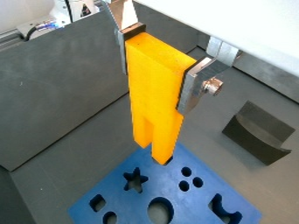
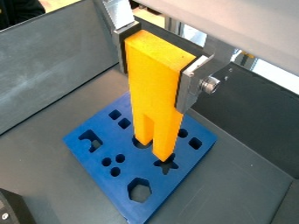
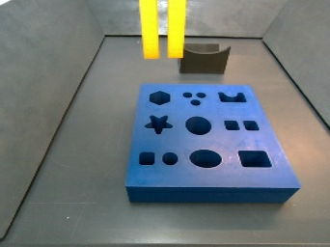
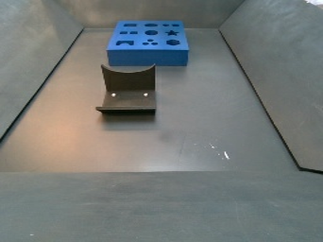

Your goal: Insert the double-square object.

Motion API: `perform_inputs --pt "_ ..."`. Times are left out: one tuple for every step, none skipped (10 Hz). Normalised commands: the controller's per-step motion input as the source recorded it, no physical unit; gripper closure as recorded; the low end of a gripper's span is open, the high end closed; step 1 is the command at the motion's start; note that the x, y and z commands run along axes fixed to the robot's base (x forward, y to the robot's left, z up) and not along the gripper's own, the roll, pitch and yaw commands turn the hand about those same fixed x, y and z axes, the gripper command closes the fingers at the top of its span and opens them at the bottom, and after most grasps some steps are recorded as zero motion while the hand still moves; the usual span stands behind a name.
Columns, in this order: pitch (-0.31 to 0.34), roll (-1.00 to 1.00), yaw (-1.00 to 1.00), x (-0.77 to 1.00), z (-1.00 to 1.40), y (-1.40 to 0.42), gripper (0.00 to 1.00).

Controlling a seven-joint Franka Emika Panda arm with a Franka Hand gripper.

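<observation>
My gripper (image 1: pixel 158 74) is shut on the double-square object (image 1: pixel 152 114), a tall yellow-orange block. The fingers (image 1: pixel 193 87) clamp its solid end and its two prongs point down. It shows the same way in both wrist views, gripper (image 2: pixel 158 74) on the block (image 2: pixel 152 105). The prongs hang clear above the blue board (image 1: pixel 128 203), which has several shaped holes (image 2: pixel 170 184). In a side view only the prongs (image 3: pixel 161 29) show, above the far end of the board (image 3: pixel 206 191); the gripper is out of frame there. In a side view the board (image 4: pixel 147 59) lies far back, with no gripper or block in sight.
A dark grey block with a curved notch (image 3: pixel 204 58) stands on the floor just beyond the board; it also shows in a wrist view (image 1: pixel 260 131) and in a side view (image 4: pixel 127 90). Grey sloping walls (image 3: pixel 52 116) enclose the floor.
</observation>
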Motion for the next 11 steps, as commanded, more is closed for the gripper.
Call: perform_inputs --pt "-0.113 -0.03 0.00 0.18 -0.22 0.00 1.00" --pt "-0.089 0.00 0.00 0.55 -0.27 -0.14 1.00" --pt "0.000 0.06 0.00 0.96 -0.30 -0.35 1.00" --pt "0.000 0.05 0.00 1.00 -0.29 -0.36 1.00" --pt "0.000 0.02 0.00 1.00 -0.25 -0.30 1.00" --pt "0.000 0.03 0.00 1.00 -0.23 -0.29 1.00" --pt "0.000 0.06 0.00 1.00 -0.23 -0.25 1.00" --pt "0.000 0.10 0.00 1.00 -0.24 -0.25 1.00" --pt "0.003 0.14 0.00 1.00 -0.20 -0.23 1.00" --pt "0.029 0.17 0.00 1.00 -0.19 -0.22 1.00" --pt "0.073 0.21 0.00 1.00 -0.11 -0.17 1.00"
